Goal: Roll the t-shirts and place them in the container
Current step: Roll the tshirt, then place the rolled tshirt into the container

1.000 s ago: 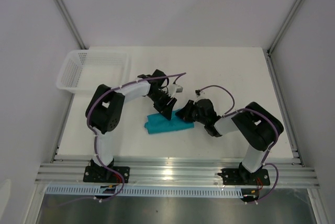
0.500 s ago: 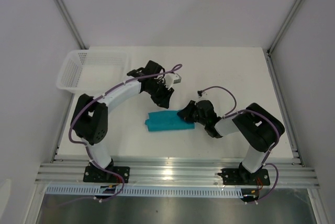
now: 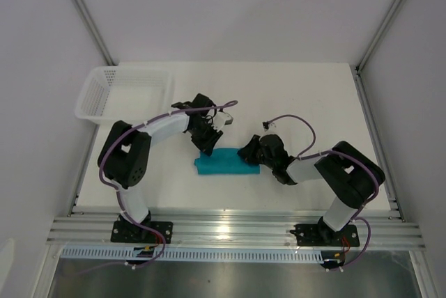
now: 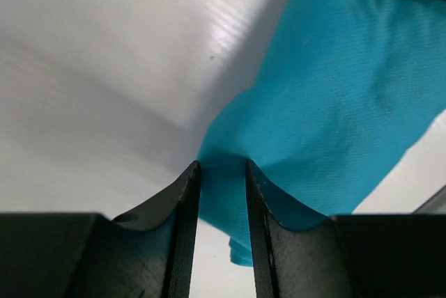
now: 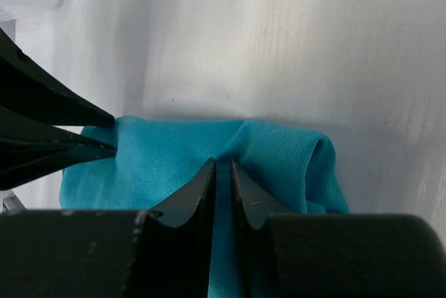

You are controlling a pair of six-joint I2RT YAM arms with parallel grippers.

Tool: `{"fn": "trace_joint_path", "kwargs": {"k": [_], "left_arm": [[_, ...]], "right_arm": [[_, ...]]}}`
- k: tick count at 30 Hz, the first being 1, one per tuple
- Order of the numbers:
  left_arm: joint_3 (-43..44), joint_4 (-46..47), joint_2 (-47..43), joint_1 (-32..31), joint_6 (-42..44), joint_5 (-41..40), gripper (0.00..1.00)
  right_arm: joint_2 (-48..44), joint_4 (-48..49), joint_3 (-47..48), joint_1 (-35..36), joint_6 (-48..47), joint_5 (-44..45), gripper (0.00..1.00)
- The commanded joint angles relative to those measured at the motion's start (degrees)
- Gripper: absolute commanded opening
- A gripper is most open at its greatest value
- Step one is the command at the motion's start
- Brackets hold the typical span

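The teal t-shirt lies as a folded strip near the middle of the white counter. The left end effector straddles a raised fold at its far left corner, and the right end effector is clamped on its right end. A white mesh basket stands far left.

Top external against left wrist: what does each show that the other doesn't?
Only the top view: the white plastic mesh basket at the white table's far-left corner, the left arm and right arm whole, and the teal cotton t-shirt's full length as a narrow bundle. Only the left wrist: the left gripper straddling a raised fold at the cloth's edge. Both: the t-shirt lying on the table.
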Motion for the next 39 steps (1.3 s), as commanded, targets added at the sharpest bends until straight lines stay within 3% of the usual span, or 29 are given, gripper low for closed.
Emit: {"fn": "trace_joint_path", "kwargs": {"k": [1,11,22,25,27,28,29,39], "left_arm": [[-0.9,0.1,-0.2,1.0,0.7,-2.9,0.36],[-3.1,0.2,-2.6,1.2,2.9,-1.2,0.39],[-2.4,-0.1,-16.1,-1.1,11.2,2.9,0.48],[-5.1,0.8,-18.2,-5.9,14.3,1.0,0.56],[-8.0,2.9,-19.5,-8.9,16.4,-0.5,0.67],[-10.0,4.0,-19.9,-12.1,18.5,-1.6,0.78],[-10.6,5.6,-19.8,-13.3,19.2,-3.6,0.99],[-17.1,15.6,-19.1,-23.0,23.5,-14.9,1.0]], "right_arm": [[-2.0,-1.9,-0.8,0.5,-1.0,3.1,0.17],[-3.3,-3.4,-0.6,0.9,-2.4,3.2,0.18],[-4.2,-4.9,0.2,1.0,-4.4,2.4,0.19],[-4.3,-5.4,0.6,1.0,-3.9,2.3,0.21],[-4.3,-5.0,0.5,0.8,-2.9,1.7,0.22],[-4.3,-4.8,0.6,0.6,-2.5,1.3,0.22],[-4.2,-4.5,0.5,0.5,-2.4,0.6,0.22],[-3.5,-3.3,0.6,0.4,-1.3,-0.6,0.23]]}}
